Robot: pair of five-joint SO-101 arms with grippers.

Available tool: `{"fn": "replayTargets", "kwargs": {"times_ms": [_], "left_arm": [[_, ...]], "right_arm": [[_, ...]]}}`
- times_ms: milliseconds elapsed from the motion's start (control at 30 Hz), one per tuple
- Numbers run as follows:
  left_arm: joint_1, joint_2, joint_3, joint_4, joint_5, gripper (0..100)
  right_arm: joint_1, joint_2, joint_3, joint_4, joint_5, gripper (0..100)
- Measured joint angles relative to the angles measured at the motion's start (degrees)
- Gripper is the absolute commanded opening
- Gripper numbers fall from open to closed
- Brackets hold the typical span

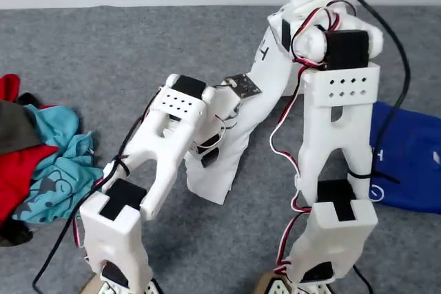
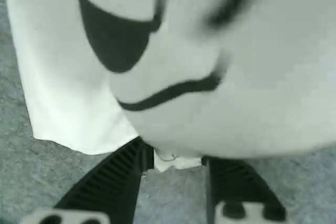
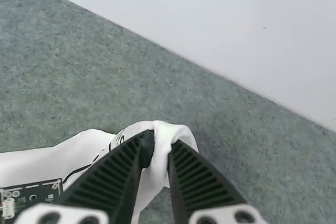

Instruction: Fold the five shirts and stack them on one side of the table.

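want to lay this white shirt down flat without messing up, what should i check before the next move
1. Right gripper clamped on the white shirt: ok.
2. Left gripper holding the shirt firmly: cannot tell.
3. Shirt spread wide between the arms: not ok, it hangs bunched in a narrow strip.
4. Blue shirt apart from the white one: ok.
5. Pile of shirts apart from the white one: ok.

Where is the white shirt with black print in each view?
High view: the white shirt with black print hangs lifted at centre.
Left wrist view: close up, just beyond the left gripper.
Right wrist view: a fold pinched in the right gripper.
Shared landmark: grey carpeted tabletop.
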Motion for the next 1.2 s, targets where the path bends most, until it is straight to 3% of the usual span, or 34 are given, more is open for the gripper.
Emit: {"fn": "replayTargets", "kwargs": {"times_ms": [267,733,1000,1200], "left_arm": [[-0.70,-4.31,0.00,0.79,-0.26,0],[-14.42,-40.79,0.00,2.11,-0.26,0],[-14.68,-55.21,-2.81,2.11,-0.26,0],[-14.68,-56.44,-2.20,2.11,-0.26,0]], "right_arm": [[3.34,0.00,0.00,0.35,0.00,0.9],[11.08,-3.25,0.00,5.19,-0.18,0.9],[11.43,-12.31,0.00,5.19,-0.18,0.9],[9.32,-12.75,2.11,5.19,-0.18,0.9]]}}
